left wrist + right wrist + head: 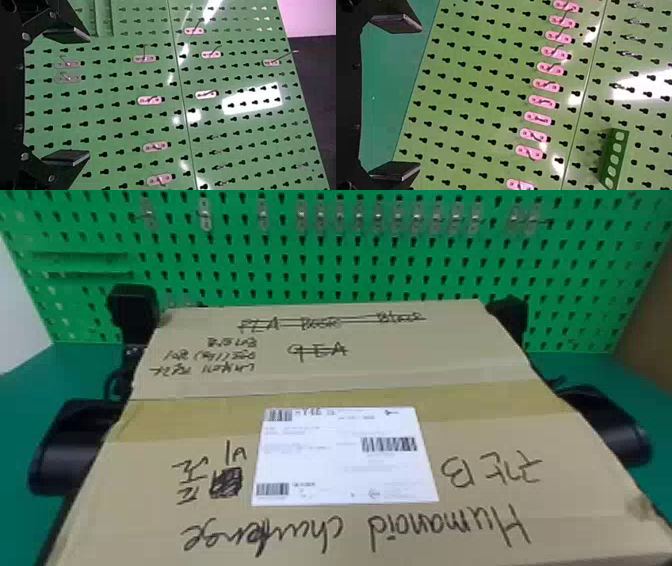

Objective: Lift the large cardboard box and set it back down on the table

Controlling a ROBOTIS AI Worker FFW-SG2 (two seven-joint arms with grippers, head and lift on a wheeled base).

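Green table (625,390) shows L + R of box (500,430); pegboard (350,255) behind box. L gripper (132,310) by box's far L corner, R gripper (512,317) by far R corner; both w/ fingers wide apart, empty. Box btwn arms, over table; can't tell if base touches. Brown, top shut, tape (175,415) across, white label (340,465), black handwriting (450,522).

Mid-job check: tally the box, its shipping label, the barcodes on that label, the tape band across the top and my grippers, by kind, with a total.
Cardboard box: 1
Shipping label: 1
Barcodes: 3
Tape band: 1
Grippers, left gripper and right gripper: 2
Total: 8
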